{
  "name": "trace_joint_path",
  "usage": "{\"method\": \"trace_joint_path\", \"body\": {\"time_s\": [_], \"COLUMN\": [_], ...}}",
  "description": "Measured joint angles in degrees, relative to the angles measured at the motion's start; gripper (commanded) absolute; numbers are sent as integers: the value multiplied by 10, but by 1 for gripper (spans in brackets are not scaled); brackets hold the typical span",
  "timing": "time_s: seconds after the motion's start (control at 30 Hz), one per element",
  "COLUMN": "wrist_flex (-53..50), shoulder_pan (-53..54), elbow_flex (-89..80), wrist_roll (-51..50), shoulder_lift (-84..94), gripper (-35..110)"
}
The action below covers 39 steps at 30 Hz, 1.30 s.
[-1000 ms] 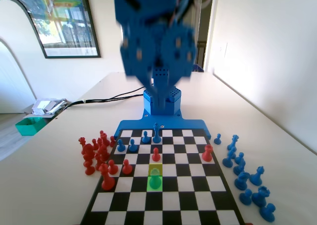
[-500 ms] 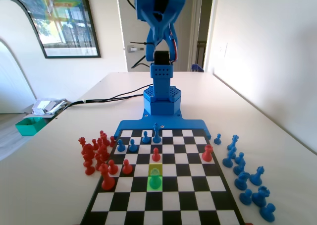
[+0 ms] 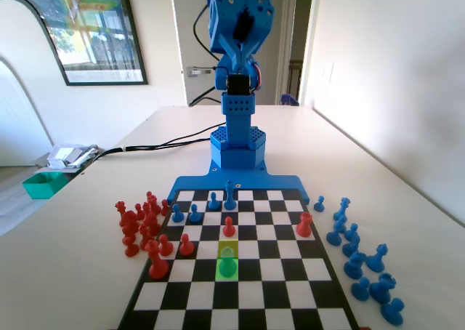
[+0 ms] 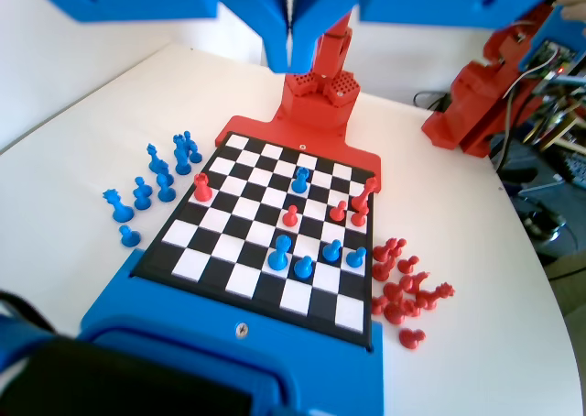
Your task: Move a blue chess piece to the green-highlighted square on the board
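Note:
The blue chess piece, taller than the pawns, stands on the green-highlighted square [image 3: 227,270] in the middle of the board [image 3: 285,295]; the highlight tints it green. In the wrist view the same piece [image 4: 299,180] stands toward the board's [image 4: 240,279] far end. My gripper [image 4: 290,57] hangs high above the arm's own base, jaws pressed together with nothing between them. In the fixed view the blue arm [image 3: 236,46] is folded upright over its base, far from the piece.
A paler yellow-green square [image 3: 228,248] lies just behind the green one. Red pieces [image 3: 140,224] crowd the table left of the board, blue ones [image 3: 360,257] the right. More blue pieces [image 3: 212,200] and several red ones [image 3: 229,227] stand on the board. A green box [image 3: 43,184] sits far left.
The arm has swung back from over the board and folded upright above its base. The piece on the green square has not moved.

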State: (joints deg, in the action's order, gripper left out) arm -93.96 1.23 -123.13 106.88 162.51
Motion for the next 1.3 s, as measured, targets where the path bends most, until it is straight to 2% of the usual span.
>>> {"method": "trace_joint_path", "body": {"time_s": [0.5,1.3], "wrist_flex": [31,40], "shoulder_pan": [-9,-4], "elbow_flex": [-14,-14], "wrist_roll": [-14,-18], "shoulder_lift": [109,112], "gripper": [1,1]}}
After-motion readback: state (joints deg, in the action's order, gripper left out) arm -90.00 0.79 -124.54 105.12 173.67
